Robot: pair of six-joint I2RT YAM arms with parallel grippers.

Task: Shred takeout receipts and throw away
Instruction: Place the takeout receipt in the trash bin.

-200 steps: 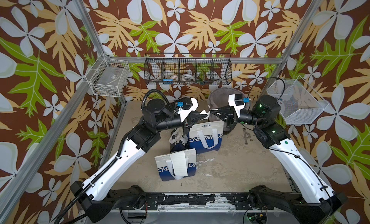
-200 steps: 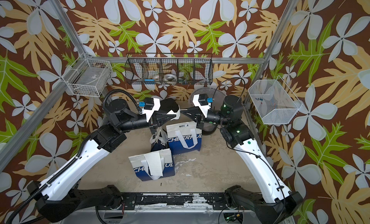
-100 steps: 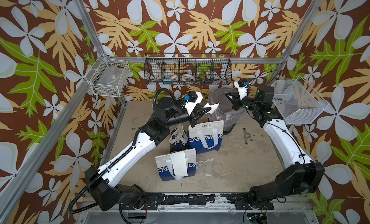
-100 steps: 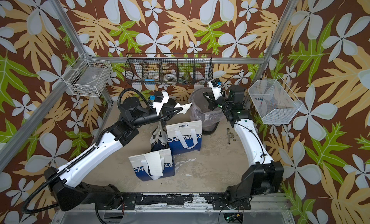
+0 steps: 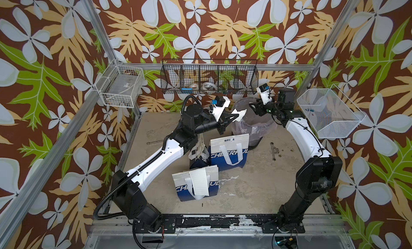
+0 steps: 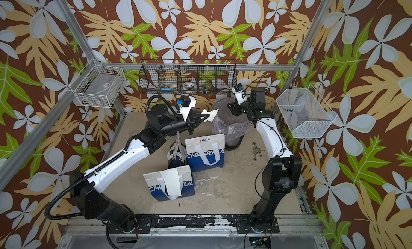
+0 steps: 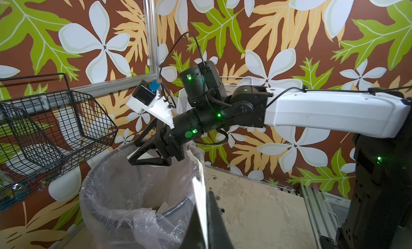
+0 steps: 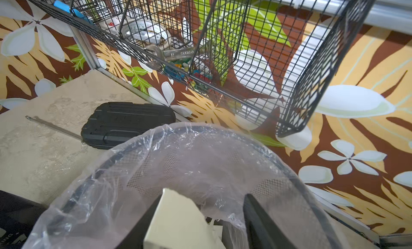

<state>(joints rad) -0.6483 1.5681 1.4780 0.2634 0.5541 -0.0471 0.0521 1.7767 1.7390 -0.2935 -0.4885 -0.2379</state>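
Your right gripper [image 7: 132, 153] has just parted over the lined bin [image 5: 258, 131], freeing its torn receipt half [image 8: 176, 223] (still leaning on one finger); left gripper [image 5: 234, 117], clamped on the other half [image 5: 240, 114] at the rim, should go next

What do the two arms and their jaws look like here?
Both the left arm and right arm have white shells over black joints and bases. A black ribbed hose trails the left; green lights dot the right. Jaws are black and triangular.
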